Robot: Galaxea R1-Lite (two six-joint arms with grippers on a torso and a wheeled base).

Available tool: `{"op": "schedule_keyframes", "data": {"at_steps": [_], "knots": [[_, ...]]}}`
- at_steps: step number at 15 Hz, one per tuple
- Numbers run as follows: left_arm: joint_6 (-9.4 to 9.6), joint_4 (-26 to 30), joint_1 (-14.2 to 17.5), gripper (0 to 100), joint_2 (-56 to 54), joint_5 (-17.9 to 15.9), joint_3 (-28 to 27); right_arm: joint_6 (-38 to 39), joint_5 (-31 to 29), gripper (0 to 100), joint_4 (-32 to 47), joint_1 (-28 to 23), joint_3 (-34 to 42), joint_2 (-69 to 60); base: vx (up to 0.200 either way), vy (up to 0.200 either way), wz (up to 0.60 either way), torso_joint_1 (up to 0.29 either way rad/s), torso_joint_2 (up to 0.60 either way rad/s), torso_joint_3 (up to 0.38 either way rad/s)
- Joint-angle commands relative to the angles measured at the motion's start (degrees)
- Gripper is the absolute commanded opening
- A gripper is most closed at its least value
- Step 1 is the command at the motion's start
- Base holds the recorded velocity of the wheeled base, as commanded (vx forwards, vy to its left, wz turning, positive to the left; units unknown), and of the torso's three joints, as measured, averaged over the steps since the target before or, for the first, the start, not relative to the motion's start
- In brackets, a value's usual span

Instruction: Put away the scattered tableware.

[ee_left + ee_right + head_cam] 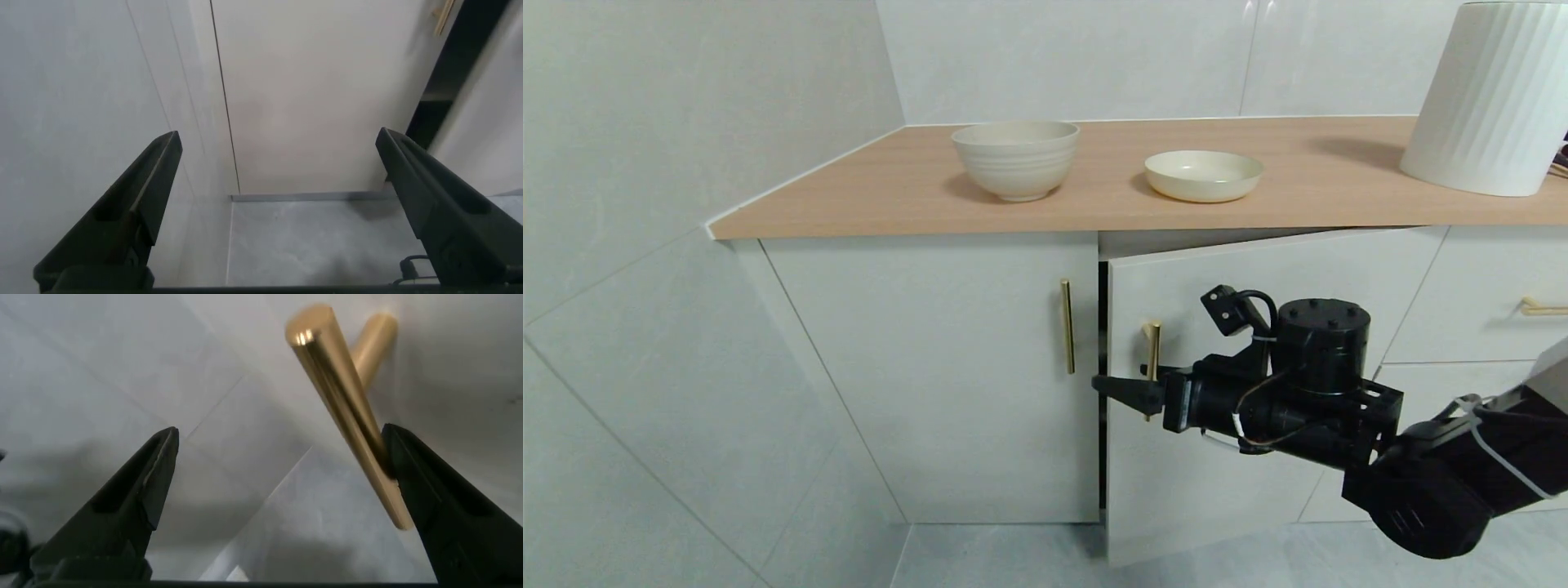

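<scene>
**Door ajar, tableware on the counter**

Head view: a deep bowl (1016,159) and a shallow dish (1204,175) sit apart on the wooden counter (1307,184). Both look rigid, glazed and breakable, probably best pinched at the rim. Below, the right gripper (1131,392) is at the brass handle (1152,347) of the ajar cabinet door (1217,474).

Left wrist view: the left gripper (278,151) hangs above the tiled floor (327,237), jaws apart.

Right wrist view: jaws apart, handle against one finger, unclamped.

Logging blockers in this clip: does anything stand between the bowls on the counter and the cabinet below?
Yes, the doors: the left door is shut and the right door only narrowly ajar. The open right gripper sits at its gold handle. Nothing else blocks the bowl or dish on the counter.
</scene>
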Motion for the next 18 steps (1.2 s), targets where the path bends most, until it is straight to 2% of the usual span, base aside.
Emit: {"op": "schedule_keyframes", "data": {"at_steps": [1,4,5,9,12,13,14,15,16,18], "knots": [[0.0,0.01,0.02,100,0.0,0.01,0.0,-0.12,0.76,100,-0.57,1.6,4.22,-3.53,0.0,0.0,0.0,0.0,0.0,0.0],[0.61,0.01,0.02,100,0.0,-0.08,0.0,0.06,0.76,100,-1.1,3.7,7.03,-5.37,0.0,0.0,0.0,0.0,0.0,0.0],[-0.09,0.01,0.02,100,0.0,0.01,0.0,0.15,0.76,100,-1.89,4.14,8.35,-6.08,0.0,0.0,0.0,0.0,0.0,0.0],[0.26,-0.07,0.02,100,0.0,-0.08,0.0,0.15,0.76,100,-4.62,4.94,14.32,-9.07,0.0,0.0,0.0,0.0,0.0,0.0],[-0.18,-0.25,0.02,100,0.0,0.27,0.0,0.15,0.76,100,-6.81,5.73,18.19,-11.18,0.0,0.0,0.0,0.0,0.0,0.0],[-0.18,-0.78,0.02,100,0.0,0.01,-2.02,0.06,0.76,100,-7.34,5.81,19.51,-12.05,0.0,0.0,0.0,0.0,0.0,0.0],[-0.18,0.72,-0.33,100,1.23,-1.4,-7.65,0.06,0.76,100,-7.87,5.81,20.83,-12.76,0.0,0.0,0.0,0.0,0.0,0.0],[-0.18,3.09,-1.56,100,4.75,-4.3,-12.48,0.06,0.67,100,-8.57,5.81,21.97,-13.28,0.0,0.0,0.0,0.0,0.0,0.0],[-0.18,5.11,-2.88,100,10.02,-8.52,-18.54,0.06,0.67,100,-9.71,5.81,23.2,-13.72,0.0,0.0,0.0,0.0,0.0,0.0],[-0.09,5.46,-4.02,100,25.4,-17.48,-26.63,-0.12,0.76,100,-11.21,5.81,24.78,-13.72,0.0,0.0,0.0,0.0,0.0,0.0]]}}
